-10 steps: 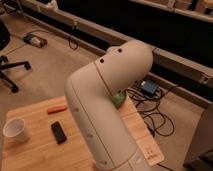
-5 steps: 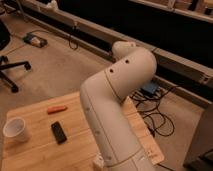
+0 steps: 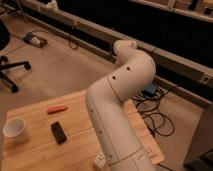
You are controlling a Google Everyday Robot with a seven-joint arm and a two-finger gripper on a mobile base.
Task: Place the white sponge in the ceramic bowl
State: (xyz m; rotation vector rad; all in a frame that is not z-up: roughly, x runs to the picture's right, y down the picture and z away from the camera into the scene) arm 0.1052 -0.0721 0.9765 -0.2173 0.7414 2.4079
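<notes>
My white arm (image 3: 117,100) rises from the bottom of the camera view and bends at a large elbow over the right side of the wooden table (image 3: 40,155). My gripper is not in view; the arm's far end points away behind the elbow. The white sponge and the green ceramic bowl are hidden or out of view.
On the table's left part stand a white cup (image 3: 15,129), a black bar-shaped object (image 3: 58,132) and a flat orange stick (image 3: 57,109). An office chair base (image 3: 10,70) is on the floor at left. Cables (image 3: 157,117) and a blue box (image 3: 151,90) lie beyond the table's right edge.
The arm has swung, its elbow moving down and to the right. A green patch that showed beside the arm a second ago is now covered.
</notes>
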